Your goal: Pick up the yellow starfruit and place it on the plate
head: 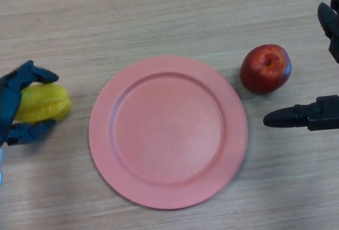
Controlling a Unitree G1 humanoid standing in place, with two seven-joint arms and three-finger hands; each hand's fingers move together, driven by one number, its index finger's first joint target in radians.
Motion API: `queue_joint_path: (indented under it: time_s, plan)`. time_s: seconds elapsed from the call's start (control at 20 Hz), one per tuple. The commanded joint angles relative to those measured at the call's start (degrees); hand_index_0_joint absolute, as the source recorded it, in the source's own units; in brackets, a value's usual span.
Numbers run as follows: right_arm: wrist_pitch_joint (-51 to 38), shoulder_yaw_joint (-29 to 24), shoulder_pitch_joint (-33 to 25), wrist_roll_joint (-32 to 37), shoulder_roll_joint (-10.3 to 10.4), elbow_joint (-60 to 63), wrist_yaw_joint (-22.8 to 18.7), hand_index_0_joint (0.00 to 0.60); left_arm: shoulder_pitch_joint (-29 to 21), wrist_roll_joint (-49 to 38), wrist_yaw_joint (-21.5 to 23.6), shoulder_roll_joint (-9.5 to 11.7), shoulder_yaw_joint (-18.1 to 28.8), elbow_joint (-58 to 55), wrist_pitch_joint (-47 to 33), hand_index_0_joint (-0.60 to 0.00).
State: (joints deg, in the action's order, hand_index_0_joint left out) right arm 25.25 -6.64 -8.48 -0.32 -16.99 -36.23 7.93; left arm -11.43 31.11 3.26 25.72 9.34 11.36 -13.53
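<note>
I'm closing the left hand (pixel 11 105) around the ribbed yellow starfruit (pixel 45 103) at the bench's left edge, ready to lift it onto the round pink plate (pixel 168 132); right hand (pixel 312 113) is idling open

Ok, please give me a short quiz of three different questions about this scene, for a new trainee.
1. True or false: the starfruit already lies on the plate.
2. Which hand is curled round the starfruit?
A. the left hand
B. the right hand
C. neither
3. Fill in: the red fruit beside the plate's right rim is an ____.

Key
1. False: it is off the plate's left side, at the table's left edge.
2. A. The right hand is open, near the apple, holding nothing.
3. apple
</note>
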Motion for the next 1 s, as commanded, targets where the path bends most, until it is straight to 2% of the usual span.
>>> queue_joint_path:
  time_s: [0.05,0.15,0.2,0.3,0.5,0.8,0.9,1.0]
  plan:
    - [-5.2,-3.2,-1.8,0.5,-1.1,-3.9,-0.7,0.000,-0.8,-2.0,2.6,2.1,5.8,-14.0,-2.8,-0.599]
    - [-5.3,-3.5,-1.6,0.8,-1.1,-4.1,-0.6,0.000,-0.4,-1.2,-0.2,0.8,4.9,-20.6,-2.7,-0.600]
    - [-5.3,-3.5,-1.5,1.2,-1.0,-4.0,-0.8,0.000,-0.2,-1.7,-2.9,-0.7,3.6,-24.4,-2.0,-0.600]
    - [-5.7,-3.5,-1.5,1.0,-1.1,-4.1,-1.0,0.000,0.1,-0.8,-3.8,-3.3,0.8,-28.2,-2.1,-0.600]
    - [-6.1,-3.8,-1.4,1.7,-1.1,-3.8,-1.0,0.000,2.7,3.8,-8.1,-7.6,-5.1,-29.9,-3.1,-0.600]
    - [-5.8,-3.8,-1.2,2.3,-1.1,-4.0,-1.6,0.000,3.9,8.5,-8.8,-9.0,-8.3,-26.0,-7.1,-0.600]
    - [-6.4,-3.5,-0.8,1.3,-1.0,-3.6,-1.4,0.000,4.9,0.6,-13.2,-10.5,-8.6,-28.3,-1.5,-0.600]
    - [-6.5,-3.3,-0.8,1.2,-0.7,-3.9,-1.4,0.000,5.1,-1.7,-14.1,-10.8,-8.9,-29.9,3.1,-0.600]
